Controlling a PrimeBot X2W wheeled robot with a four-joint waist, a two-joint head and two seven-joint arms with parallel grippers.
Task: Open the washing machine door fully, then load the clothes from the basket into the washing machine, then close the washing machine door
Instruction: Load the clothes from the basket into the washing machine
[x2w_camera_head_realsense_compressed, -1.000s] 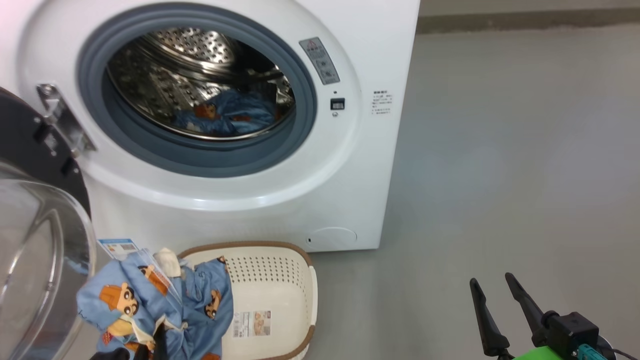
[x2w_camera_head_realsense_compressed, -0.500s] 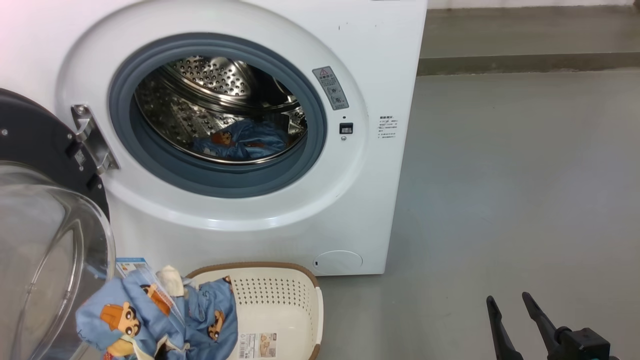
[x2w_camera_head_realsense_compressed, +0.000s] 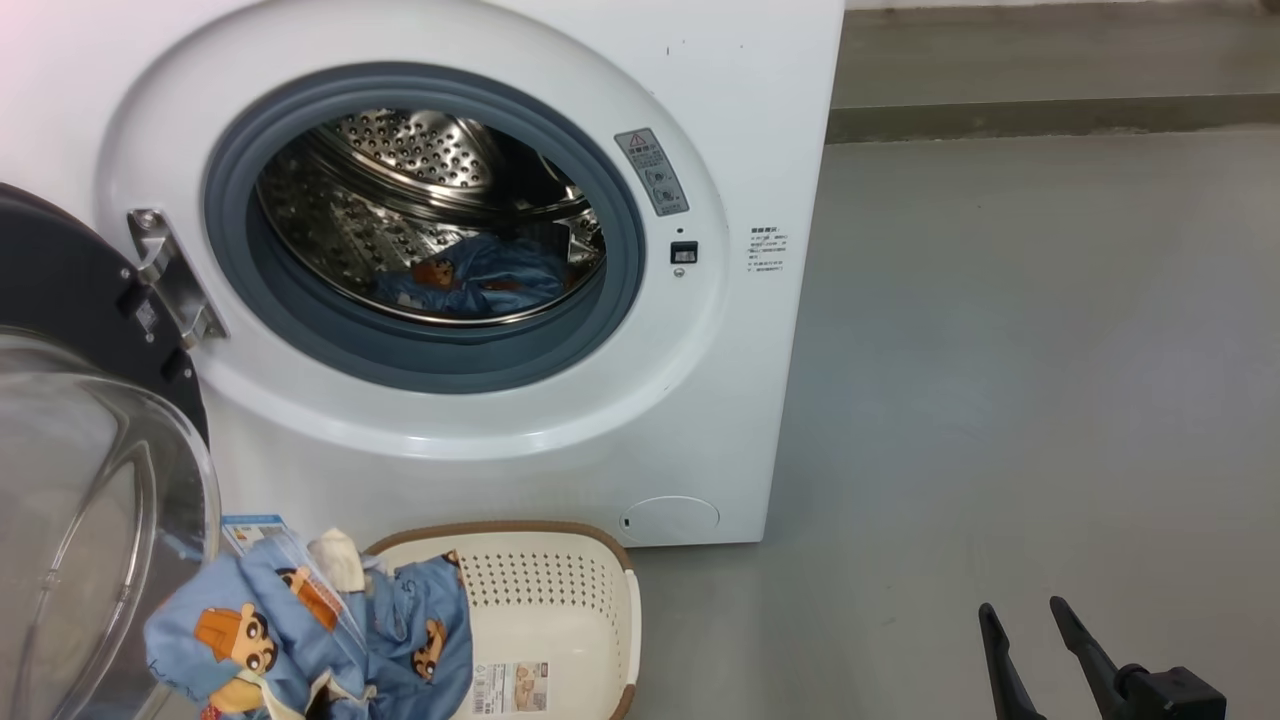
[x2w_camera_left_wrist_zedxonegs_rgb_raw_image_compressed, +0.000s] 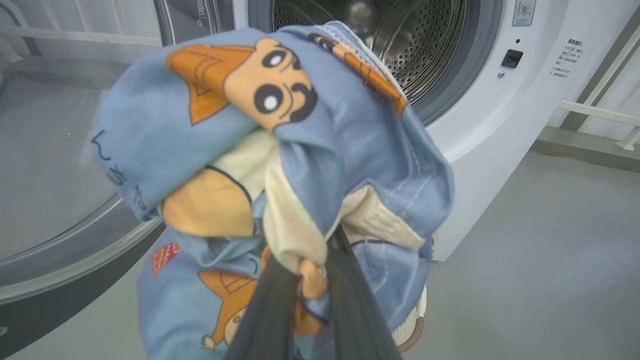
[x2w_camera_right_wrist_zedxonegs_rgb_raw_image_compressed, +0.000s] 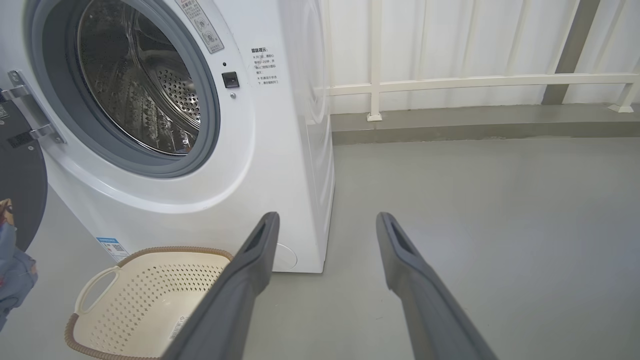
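Observation:
The white washing machine (x2w_camera_head_realsense_compressed: 720, 120) stands with its drum (x2w_camera_head_realsense_compressed: 400, 190) exposed and a blue piece of the clothes (x2w_camera_head_realsense_compressed: 480, 280) lying inside. Its black washing machine door (x2w_camera_head_realsense_compressed: 60, 290) hangs swung out to the left, glass bowl (x2w_camera_head_realsense_compressed: 90, 520) bulging toward me. A bundle of blue cartoon-print clothes (x2w_camera_head_realsense_compressed: 300, 630) hangs over the left end of the cream basket (x2w_camera_head_realsense_compressed: 560, 580) on the floor. My left gripper (x2w_camera_left_wrist_zedxonegs_rgb_raw_image_compressed: 310, 260) is shut on this bundle (x2w_camera_left_wrist_zedxonegs_rgb_raw_image_compressed: 300, 125), in front of the drum opening. My right gripper (x2w_camera_head_realsense_compressed: 1021, 604) is open and holds nothing, low to the right over bare floor (x2w_camera_right_wrist_zedxonegs_rgb_raw_image_compressed: 327, 216).
Grey floor (x2w_camera_head_realsense_compressed: 1000, 350) stretches right of the machine. A low kerb (x2w_camera_head_realsense_compressed: 1050, 115) and a white railing (x2w_camera_right_wrist_zedxonegs_rgb_raw_image_compressed: 475, 80) run along the back. The basket (x2w_camera_right_wrist_zedxonegs_rgb_raw_image_compressed: 150, 295) shows a bare bottom with a sticker. The open door takes up the room on the left.
The head camera has tilted up, so the whole picture has slid down. The held bundle stays over the basket's left end and the right gripper's jaws have not changed.

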